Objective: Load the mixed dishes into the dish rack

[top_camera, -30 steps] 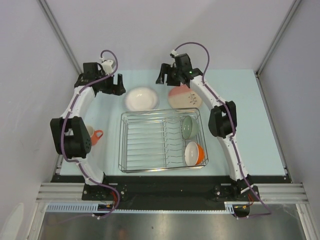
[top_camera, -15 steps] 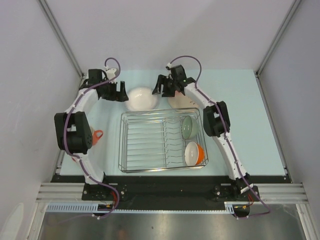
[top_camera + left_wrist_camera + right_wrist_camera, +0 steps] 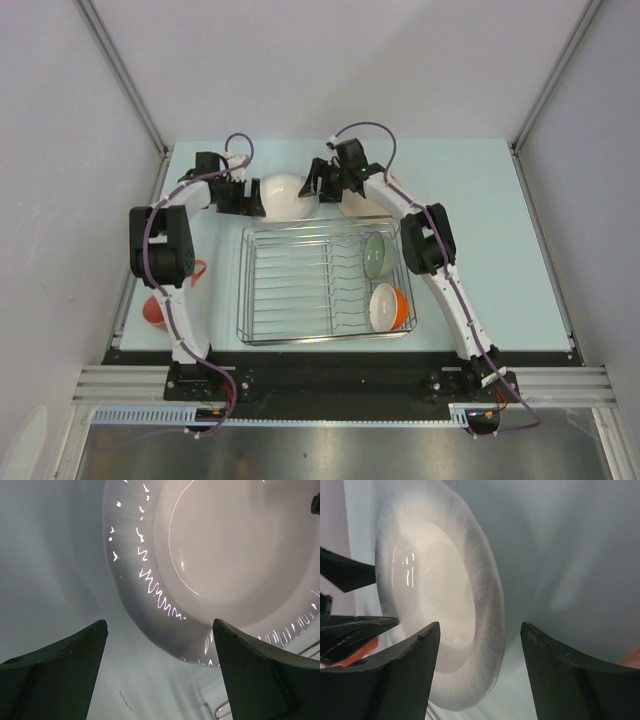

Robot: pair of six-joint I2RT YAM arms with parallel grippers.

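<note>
The white shallow bowl [image 3: 283, 195] lies on the table just behind the dish rack [image 3: 300, 285]. My left gripper [image 3: 250, 198] is open at the bowl's left rim, which lies just ahead of its fingertips [image 3: 90, 645]; the bowl [image 3: 225, 555] fills that view. My right gripper [image 3: 315, 186] is open at the bowl's right side, with the rim [image 3: 485, 630] between its fingers. The pink-and-cream plate [image 3: 362, 206] is mostly hidden under the right arm. The sage green bowl [image 3: 378, 254] and the orange-outside bowl [image 3: 388, 307] stand in the rack. The orange mug [image 3: 194, 270] peeks from behind the left arm.
A reddish cup [image 3: 153, 312] sits at the table's left edge beside the left arm. A rack wire [image 3: 220, 712] shows at the bottom of the left wrist view. The left gripper's fingers [image 3: 345, 575] show in the right wrist view. Grey walls enclose the table.
Both grippers have moved in toward the white bowl, the left from the left and the right from the right, and dropped low beside it. The bowl has hardly moved.
</note>
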